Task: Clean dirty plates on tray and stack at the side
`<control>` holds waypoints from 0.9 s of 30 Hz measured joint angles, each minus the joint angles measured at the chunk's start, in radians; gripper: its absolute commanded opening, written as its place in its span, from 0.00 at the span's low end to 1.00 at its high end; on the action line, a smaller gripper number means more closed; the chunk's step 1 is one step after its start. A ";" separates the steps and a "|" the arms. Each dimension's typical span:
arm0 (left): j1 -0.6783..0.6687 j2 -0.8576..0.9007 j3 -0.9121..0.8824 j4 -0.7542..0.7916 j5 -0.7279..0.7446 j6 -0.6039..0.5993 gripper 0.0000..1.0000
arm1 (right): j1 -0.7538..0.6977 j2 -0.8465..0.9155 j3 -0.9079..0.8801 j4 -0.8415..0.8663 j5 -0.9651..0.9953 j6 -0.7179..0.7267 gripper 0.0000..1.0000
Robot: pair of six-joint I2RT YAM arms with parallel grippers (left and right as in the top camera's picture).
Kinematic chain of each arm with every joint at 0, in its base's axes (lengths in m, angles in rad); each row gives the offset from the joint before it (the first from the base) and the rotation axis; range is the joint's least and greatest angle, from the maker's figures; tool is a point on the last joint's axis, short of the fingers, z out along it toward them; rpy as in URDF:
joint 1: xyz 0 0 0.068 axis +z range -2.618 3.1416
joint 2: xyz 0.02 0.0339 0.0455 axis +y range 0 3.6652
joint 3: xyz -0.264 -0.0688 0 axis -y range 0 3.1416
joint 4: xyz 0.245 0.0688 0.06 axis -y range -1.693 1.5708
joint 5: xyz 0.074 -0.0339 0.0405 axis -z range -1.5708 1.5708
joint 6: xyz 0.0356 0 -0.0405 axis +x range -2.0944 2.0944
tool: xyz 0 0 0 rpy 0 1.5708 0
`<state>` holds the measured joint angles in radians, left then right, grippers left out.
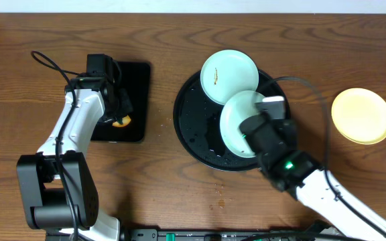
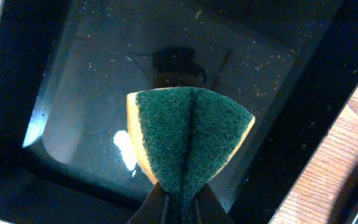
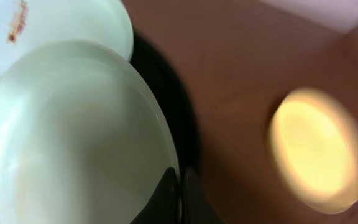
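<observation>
The round black tray (image 1: 191, 127) sits mid-table. A pale blue-white plate (image 1: 228, 75) with a brown smear lies on its far rim and also shows in the right wrist view (image 3: 55, 25). My right gripper (image 3: 178, 193) is shut on the rim of a second pale plate (image 1: 236, 117), held tilted above the tray; it fills the left of the right wrist view (image 3: 73, 137). The pale yellow plate (image 1: 361, 115) lies on the table at the right and shows blurred in the right wrist view (image 3: 319, 149). My left gripper (image 2: 182, 208) is shut on a green-and-yellow sponge (image 2: 188, 137) over the rectangular black tray (image 2: 42, 149).
The rectangular black tray (image 1: 136, 100) lies left of the round tray. A few brown crumbs (image 1: 220, 191) lie on the wooden table in front of the round tray. A black cable loops behind the right arm.
</observation>
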<state>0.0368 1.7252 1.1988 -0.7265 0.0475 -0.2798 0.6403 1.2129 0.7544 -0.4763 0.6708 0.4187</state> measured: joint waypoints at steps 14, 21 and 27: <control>0.000 0.000 0.000 0.013 -0.001 0.045 0.08 | -0.150 -0.003 -0.184 0.128 -0.429 0.656 0.12; 0.000 0.000 0.000 0.013 -0.001 0.045 0.08 | -0.150 -0.003 -0.222 0.219 -0.481 0.591 0.56; 0.000 0.000 0.000 0.013 -0.001 0.049 0.08 | -0.169 -0.004 -0.196 0.221 -0.559 0.164 0.61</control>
<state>0.0368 1.7252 1.1988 -0.7136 0.0463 -0.2310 0.4713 1.2087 0.5587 -0.2554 0.1116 0.5831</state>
